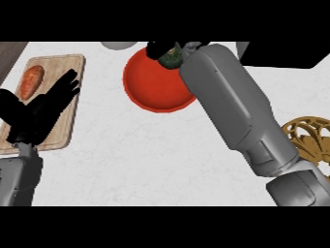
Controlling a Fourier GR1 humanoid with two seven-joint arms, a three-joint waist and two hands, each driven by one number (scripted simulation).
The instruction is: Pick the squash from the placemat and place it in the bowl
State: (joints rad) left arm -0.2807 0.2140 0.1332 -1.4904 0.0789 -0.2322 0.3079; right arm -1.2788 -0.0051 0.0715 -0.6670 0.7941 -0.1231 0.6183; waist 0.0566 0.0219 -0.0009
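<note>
A red bowl [153,87] sits on the white counter at the upper middle. My right hand [160,50] reaches over the bowl's far rim, its fingers curled round a dark green squash [172,58] that is mostly hidden by the hand. The grey right forearm crosses the bowl's right side. My left hand [35,109] is open with fingers spread, resting above the wooden placemat [60,65] at the left.
An orange sweet potato [31,80] lies on the placemat. A golden wire trivet [321,140] is at the right edge. A black appliance [289,53] stands at the back right, and a pale round object [119,45] at the back middle.
</note>
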